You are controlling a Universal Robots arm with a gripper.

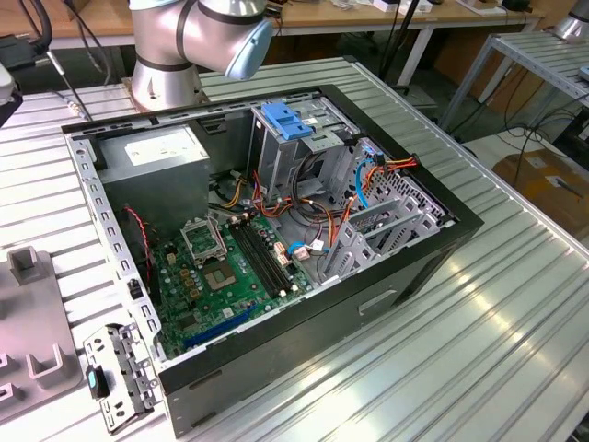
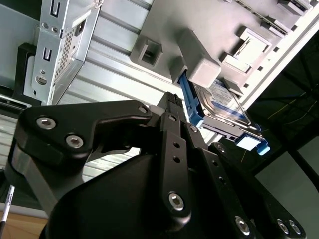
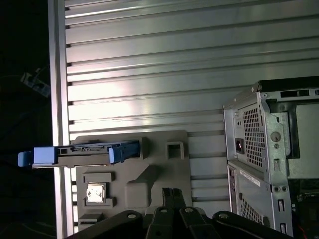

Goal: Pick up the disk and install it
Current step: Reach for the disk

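the disk [image 3: 82, 152] stands on edge in a slot of the grey holder [image 3: 129, 191] on the ribbed metal table [image 3: 149, 74], and its blue tab end reaches out past the table's rim. the gripper [image 3: 172, 191] hangs over the holder, near the disk but apart from it, fingers pressed together with nothing between them. in the exterior view the open computer case [image 1: 386, 295] sits mid-frame and the arm [image 1: 198, 32] is at the top, left of centre.

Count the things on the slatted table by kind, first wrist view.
Disk: 1
Grey holder plate: 1
Computer case: 1
Processor chip: 1
Total: 4
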